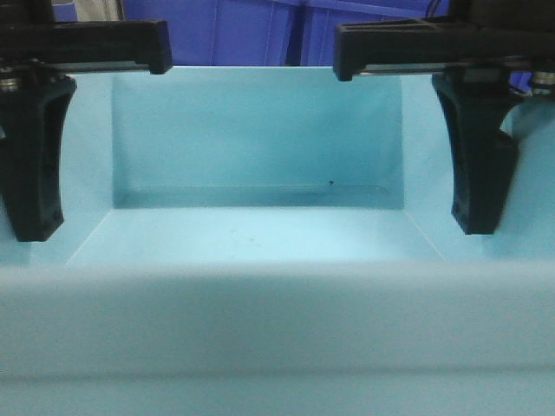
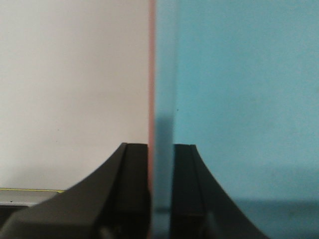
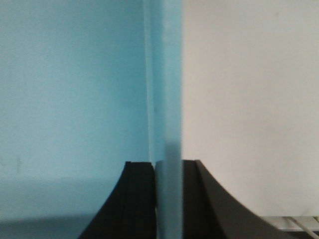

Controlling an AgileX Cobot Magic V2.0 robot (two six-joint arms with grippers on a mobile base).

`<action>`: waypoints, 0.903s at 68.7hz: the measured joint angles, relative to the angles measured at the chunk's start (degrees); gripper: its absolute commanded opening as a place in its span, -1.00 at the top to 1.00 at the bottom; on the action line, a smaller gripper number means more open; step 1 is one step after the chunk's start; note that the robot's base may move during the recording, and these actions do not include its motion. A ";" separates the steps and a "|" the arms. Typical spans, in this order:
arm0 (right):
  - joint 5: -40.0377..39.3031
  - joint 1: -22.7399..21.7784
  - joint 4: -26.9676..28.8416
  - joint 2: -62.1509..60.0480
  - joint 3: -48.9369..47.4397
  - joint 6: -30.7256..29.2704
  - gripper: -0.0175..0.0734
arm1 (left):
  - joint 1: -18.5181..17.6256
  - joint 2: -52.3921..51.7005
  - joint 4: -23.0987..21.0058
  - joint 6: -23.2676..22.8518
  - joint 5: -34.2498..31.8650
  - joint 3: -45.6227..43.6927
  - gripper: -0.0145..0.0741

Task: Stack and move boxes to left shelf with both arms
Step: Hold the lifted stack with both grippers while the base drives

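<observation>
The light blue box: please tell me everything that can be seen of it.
The light blue box is a smooth, matte plastic tub, open on top and empty, with a few dark specks inside. It sits level, close to the front camera. The left tool and right tool each clamp one side wall. A thin salmon pink edge lies against its left wall's outer side.

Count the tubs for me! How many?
2. The light blue tub fills the front view; a pink tub shows as a sliver beside its wall, mostly hidden.

Three close views of blue box (image 1: 260, 234)
</observation>
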 measured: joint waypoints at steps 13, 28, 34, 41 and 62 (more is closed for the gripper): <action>0.39 0.00 -0.10 0.00 0.00 0.27 0.49 | 0.00 0.00 0.00 -0.13 -0.18 0.03 0.70; 0.52 0.02 -0.10 0.00 0.00 0.27 0.49 | -0.23 0.00 0.43 -0.13 -0.27 0.03 0.70; 0.41 0.02 -0.10 0.00 0.00 0.27 0.49 | -0.23 0.00 0.73 -0.13 -0.31 0.03 0.70; 0.18 0.02 -0.10 0.00 0.00 0.27 0.49 | -0.23 0.00 0.73 -0.13 -0.40 0.03 0.70; 0.17 0.02 -0.10 0.00 0.00 0.27 0.49 | -0.23 0.00 0.73 -0.13 -0.40 0.03 0.70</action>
